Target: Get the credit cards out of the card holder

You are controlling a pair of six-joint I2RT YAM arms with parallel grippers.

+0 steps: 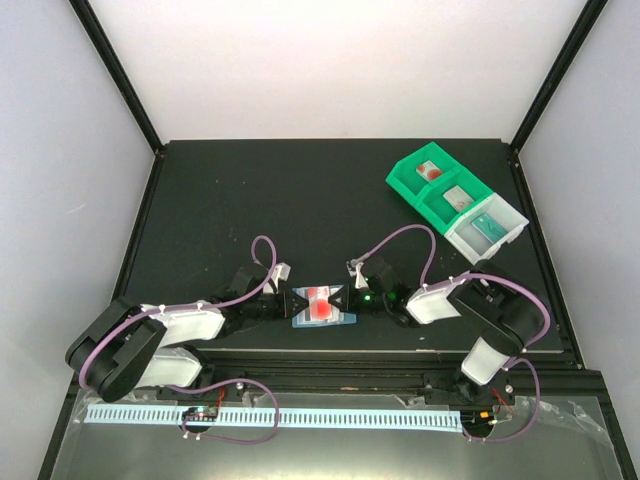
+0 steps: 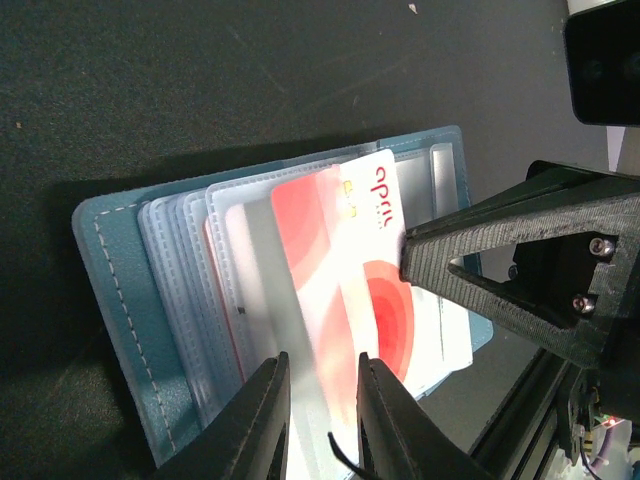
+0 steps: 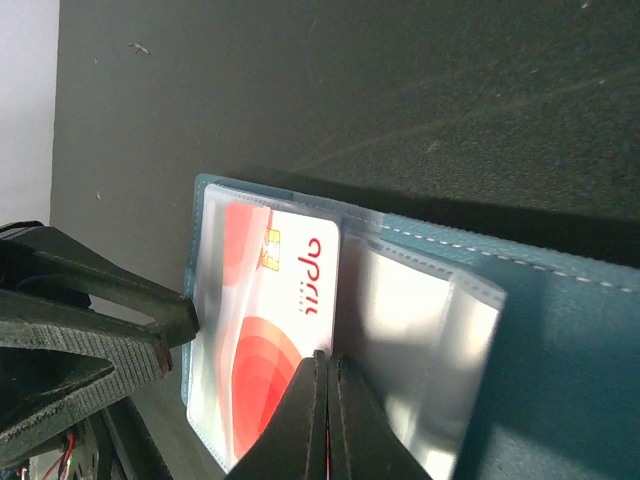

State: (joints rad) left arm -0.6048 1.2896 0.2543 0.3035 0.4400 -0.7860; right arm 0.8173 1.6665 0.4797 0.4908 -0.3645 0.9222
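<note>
Open card holder [image 2: 115, 300] lies at table's [image 1: 250, 200] 6 o'clock, by the near edge, clear pockets fanned. Whitish-pink credit card [image 2: 350, 280] w/ red mark sits in top pocket. L gripper [image 2: 322, 365] at holder's 9 o'clock, fingers slightly apart, straddling pocket edge. R gripper [image 3: 326, 365] at 3 o'clock, fingers pressed together at card's edge; can't tell if card is pinched. Green bins [image 1: 455, 200] at 2 o'clock.
</note>
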